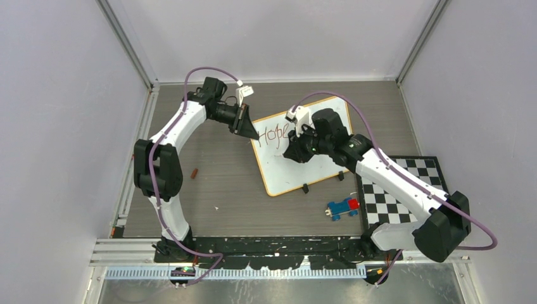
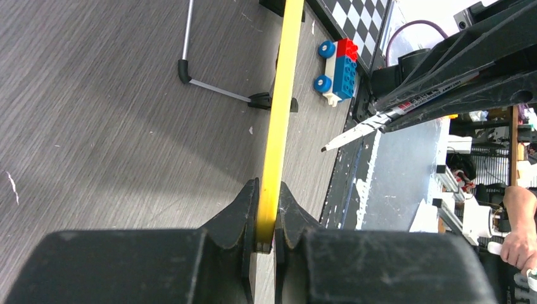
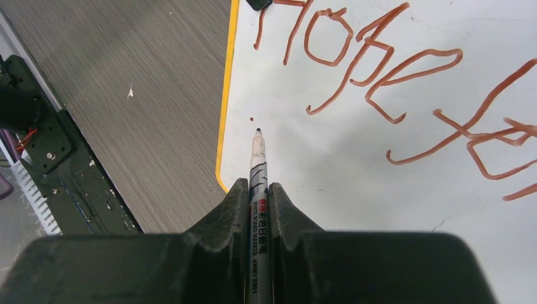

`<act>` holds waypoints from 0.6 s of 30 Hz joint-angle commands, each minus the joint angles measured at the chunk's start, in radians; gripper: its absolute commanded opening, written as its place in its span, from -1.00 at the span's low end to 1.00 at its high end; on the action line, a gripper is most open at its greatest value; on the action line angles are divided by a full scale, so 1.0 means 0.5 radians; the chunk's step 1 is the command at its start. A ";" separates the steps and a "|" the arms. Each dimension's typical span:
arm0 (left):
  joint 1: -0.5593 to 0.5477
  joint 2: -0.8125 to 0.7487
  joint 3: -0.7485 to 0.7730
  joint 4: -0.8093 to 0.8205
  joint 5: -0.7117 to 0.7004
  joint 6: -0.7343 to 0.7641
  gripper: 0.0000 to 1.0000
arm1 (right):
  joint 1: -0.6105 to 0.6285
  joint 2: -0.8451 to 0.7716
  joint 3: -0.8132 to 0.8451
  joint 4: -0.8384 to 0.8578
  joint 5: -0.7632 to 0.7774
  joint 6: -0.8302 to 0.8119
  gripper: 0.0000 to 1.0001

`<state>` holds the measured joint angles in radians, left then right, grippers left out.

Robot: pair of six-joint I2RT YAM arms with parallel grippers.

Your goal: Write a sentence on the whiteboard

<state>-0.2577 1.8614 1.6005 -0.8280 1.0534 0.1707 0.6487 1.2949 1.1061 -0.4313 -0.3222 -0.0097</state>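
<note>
**Right arm.** Right gripper (image 3: 256,189) was clamped on the marker (image 3: 258,158), the barrel pinched between both fingers with the tip pointing forward. The tip sat over bare white just inside the left rim of the whiteboard (image 3: 354,209), just short of a small red dot (image 3: 251,118). The left wrist view showed a gap between tip and board face, so the tip was probably lifted.

**Writing.** The sentence (image 3: 354,57) lay ahead and to the right of the tip. "Hope" was complete. Strokes of another word ran off the right edge of the view and could not be read in full. The space around the tip was unmarked.

**Left arm.** Left gripper (image 2: 268,196) was closed on the board's yellow-orange rim, pinching the edge. A thin wire leg (image 2: 215,90) showed on the far side of the board.

**Farther out.** A toy car (image 1: 342,207) and a checkered mat (image 1: 399,190) lay on the surface (image 1: 215,158), toward the right arm's base and apart from the board.

**Step, as judged.** The arm was mid-sentence, with line 1 down. The tip stood below the "H", where line 2 would begin.

**Next move calls for:**
- lowering the tip to light contact;
- stroking rightward, with the letters clear of line 1;
- a firm left-hand pinch, since marker pressure could shift the board.
</note>
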 commanded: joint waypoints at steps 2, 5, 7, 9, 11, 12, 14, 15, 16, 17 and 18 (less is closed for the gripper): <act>0.024 -0.044 0.002 -0.009 -0.083 0.126 -1.00 | 0.009 -0.092 -0.080 0.223 -0.004 0.008 -0.99; 0.024 -0.052 0.008 -0.012 -0.056 0.165 -1.00 | 0.032 -0.077 -0.093 0.254 -0.011 -0.007 -0.99; 0.024 -0.051 0.022 -0.036 -0.043 0.198 -1.00 | 0.064 -0.055 -0.092 0.251 -0.004 -0.044 -1.00; 0.023 -0.054 0.019 -0.030 -0.038 0.197 -1.00 | 0.112 -0.024 -0.092 0.248 0.056 -0.083 -0.99; 0.023 -0.066 0.001 -0.008 -0.025 0.188 -1.00 | 0.157 -0.009 -0.097 0.256 0.121 -0.110 -1.00; 0.024 -0.079 -0.019 0.024 -0.024 0.169 -1.00 | 0.176 -0.007 -0.101 0.276 0.152 -0.114 -1.00; 0.024 -0.105 -0.068 0.078 -0.029 0.137 -1.00 | 0.207 0.002 -0.097 0.301 0.242 -0.122 -0.99; 0.024 -0.111 -0.076 0.084 -0.028 0.136 -1.00 | 0.227 0.016 -0.089 0.305 0.303 -0.137 -0.99; 0.024 -0.114 -0.080 0.085 -0.031 0.137 -1.00 | 0.246 0.030 -0.081 0.307 0.354 -0.146 -0.99; 0.024 -0.114 -0.081 0.085 -0.033 0.136 -1.00 | 0.253 0.041 -0.077 0.309 0.386 -0.154 -0.99; 0.024 -0.112 -0.083 0.085 -0.033 0.134 -1.00 | 0.264 0.051 -0.075 0.317 0.406 -0.157 -1.00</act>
<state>-0.2539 1.8454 1.5730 -0.8158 1.0859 0.2173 0.7605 1.3022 1.0508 -0.3412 -0.2234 -0.0559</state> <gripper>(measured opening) 0.100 0.173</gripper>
